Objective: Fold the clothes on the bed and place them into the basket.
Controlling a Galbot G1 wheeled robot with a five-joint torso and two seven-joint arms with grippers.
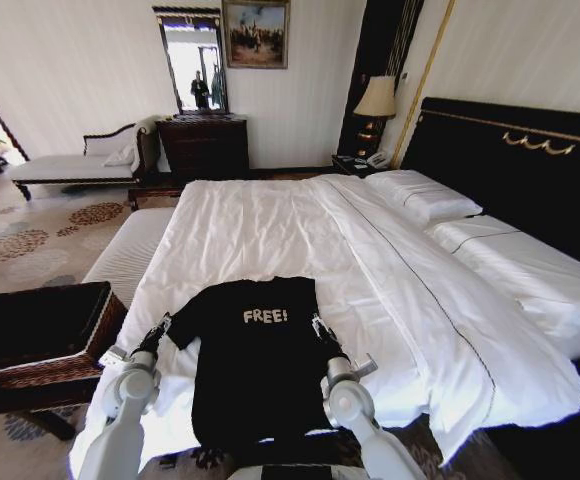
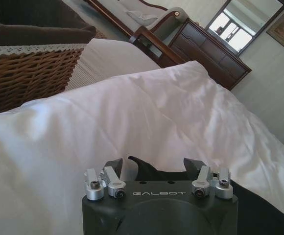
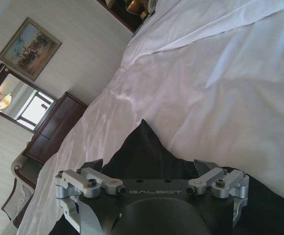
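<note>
A black short-sleeved T-shirt with white "FREE!" lettering (image 1: 255,365) lies flat at the foot of the large white-duveted bed (image 1: 270,225). The left gripper (image 1: 158,331) at its nine o'clock and the right gripper (image 1: 322,331) at its three o'clock each sit at a sleeve, jaws spread, sleeve cloth between the fingers; whether they pinch it cannot be told. The dark brown woven wicker basket (image 1: 60,368) stands on a dark wooden stand farther out at nine o'clock.

- Wide bare duvet beyond the black T-shirt (image 1: 255,370) across the bed (image 1: 300,240).
- Wicker basket (image 1: 40,335) just left of the bed, open-topped.
- Striped bench (image 1: 130,255) behind basket; pillows (image 1: 425,195) at headboard.
</note>
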